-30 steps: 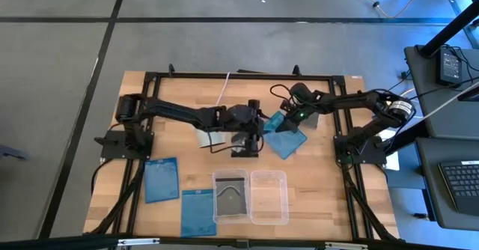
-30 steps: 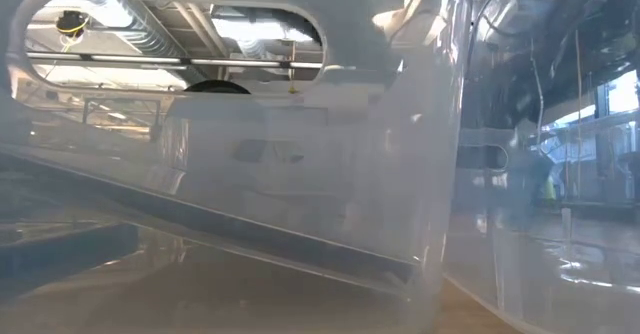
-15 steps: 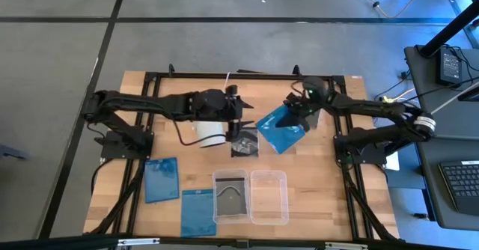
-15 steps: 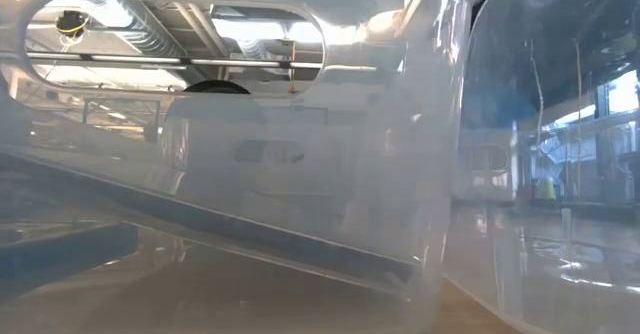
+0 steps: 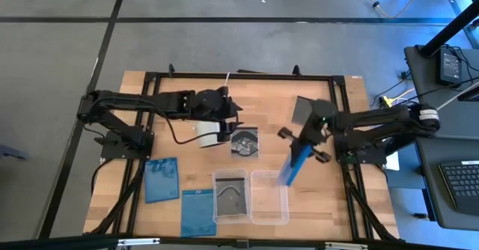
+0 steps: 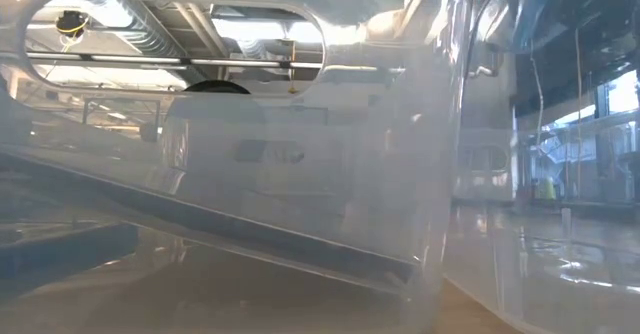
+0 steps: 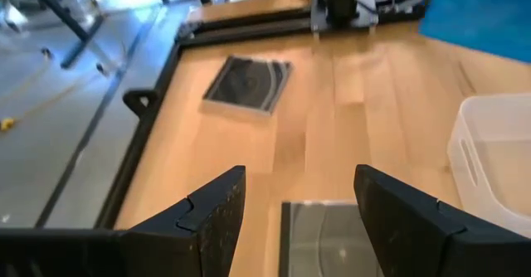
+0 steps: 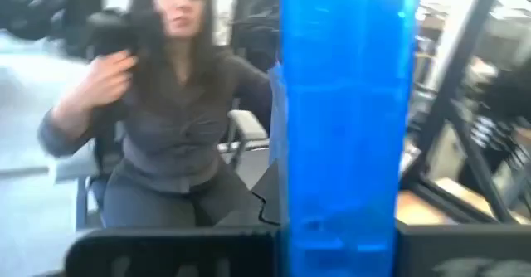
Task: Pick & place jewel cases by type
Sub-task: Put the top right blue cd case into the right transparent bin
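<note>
The right claw is clamped on a thin see-through blue plastic jewel case. A moment ago the case hung over the middle of the wooden bench. Now it has been lifted and turned on edge, over the empty clear plastic tray on the right, so it looks nearly ready to drop in. The left claw has pulled back with its fingers apart, near a dark grey see-through jewel case with a silvery disc
</note>
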Controlling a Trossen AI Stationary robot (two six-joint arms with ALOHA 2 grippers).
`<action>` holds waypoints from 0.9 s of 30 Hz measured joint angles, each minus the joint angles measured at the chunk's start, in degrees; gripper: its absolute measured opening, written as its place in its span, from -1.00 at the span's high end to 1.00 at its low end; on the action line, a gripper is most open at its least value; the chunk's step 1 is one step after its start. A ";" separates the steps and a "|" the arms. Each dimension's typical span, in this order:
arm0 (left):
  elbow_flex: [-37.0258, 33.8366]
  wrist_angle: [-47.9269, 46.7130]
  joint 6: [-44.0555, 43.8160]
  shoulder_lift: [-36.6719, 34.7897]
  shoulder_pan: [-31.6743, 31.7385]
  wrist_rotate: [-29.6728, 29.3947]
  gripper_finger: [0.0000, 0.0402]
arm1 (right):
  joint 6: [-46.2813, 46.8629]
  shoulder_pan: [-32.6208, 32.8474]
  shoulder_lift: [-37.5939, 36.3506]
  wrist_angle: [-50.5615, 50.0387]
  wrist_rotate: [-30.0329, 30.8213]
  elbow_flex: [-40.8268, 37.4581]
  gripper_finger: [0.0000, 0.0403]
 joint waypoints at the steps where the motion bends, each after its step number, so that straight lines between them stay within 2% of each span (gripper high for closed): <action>1: 0.00 -0.29 -0.27 0.00 0.00 0.00 -0.10 | -1.07 1.31 1.23 1.14 0.02 0.00 0.91; 5: 0.00 -0.06 -0.53 -0.02 0.00 0.00 -0.10 | -1.22 4.84 7.03 10.09 0.01 0.02 0.91; 8: 0.00 -0.01 -0.52 -0.02 0.00 0.00 -0.10 | 1.19 6.47 11.74 13.56 -2.61 2.43 0.92; 15: 0.00 -0.05 -0.52 -0.02 -0.01 0.00 -0.10 | 7.37 8.81 25.45 10.74 -14.63 15.20 0.91; 20: 0.00 -0.96 -0.70 -0.02 -0.03 0.05 -0.10 | 8.75 8.89 34.01 7.46 -15.49 20.94 0.91; 27: 0.00 -4.64 -3.27 -0.02 -0.04 0.20 -0.10 | 10.59 8.91 40.09 7.26 -16.86 21.72 0.91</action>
